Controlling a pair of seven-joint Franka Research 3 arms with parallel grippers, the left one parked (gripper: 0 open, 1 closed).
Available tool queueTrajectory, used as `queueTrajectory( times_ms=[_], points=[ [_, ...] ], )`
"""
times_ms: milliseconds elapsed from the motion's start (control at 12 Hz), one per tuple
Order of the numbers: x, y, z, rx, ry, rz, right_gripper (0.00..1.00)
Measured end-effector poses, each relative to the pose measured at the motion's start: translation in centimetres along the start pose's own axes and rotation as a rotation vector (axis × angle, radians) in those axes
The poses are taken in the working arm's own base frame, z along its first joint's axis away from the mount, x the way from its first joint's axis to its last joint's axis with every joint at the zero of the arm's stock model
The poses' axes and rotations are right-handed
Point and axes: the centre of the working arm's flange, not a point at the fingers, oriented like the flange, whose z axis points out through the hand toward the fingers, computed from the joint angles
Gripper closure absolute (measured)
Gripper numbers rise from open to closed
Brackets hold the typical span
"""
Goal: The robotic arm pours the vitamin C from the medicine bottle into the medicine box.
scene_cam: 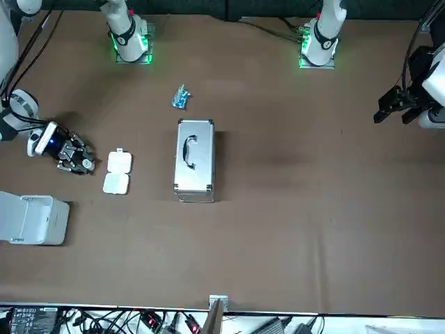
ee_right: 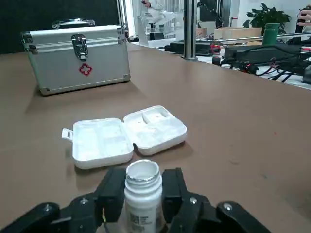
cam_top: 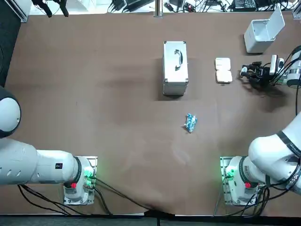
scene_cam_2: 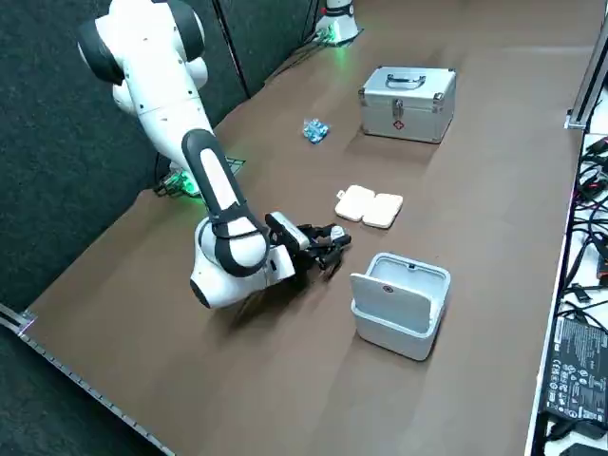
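Our right pincer (ee_right: 144,178) pinches the small white open medicine bottle (ee_right: 142,204), standing up near the open white plastic medicine box (ee_right: 124,137) on the brown bench (ee_right: 243,121). If we tip it too early or fast, pills may fall outside the box.

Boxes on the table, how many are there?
3: a silver case mid-table, an open pill box by the pincer holding a bottle, a white bin at the far right corner.

Right gripper (cam_top: 243,72) with bottle (ee_right: 142,194) near medicine box (cam_top: 223,70), bare gap between; white bin (cam_top: 258,35) near.
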Motion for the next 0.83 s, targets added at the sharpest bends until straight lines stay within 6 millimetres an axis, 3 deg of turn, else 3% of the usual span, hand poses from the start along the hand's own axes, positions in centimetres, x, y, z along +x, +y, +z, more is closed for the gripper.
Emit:
queueTrajectory(
  times_ms=[417, 833],
  points=[
    [-0.42, -0.16, 0.34, 0.000, 0.010, 0.010, 0.52],
    [-0.29, -0.04, 0.34, 0.000, 0.011, 0.008, 0.01]
  ],
)
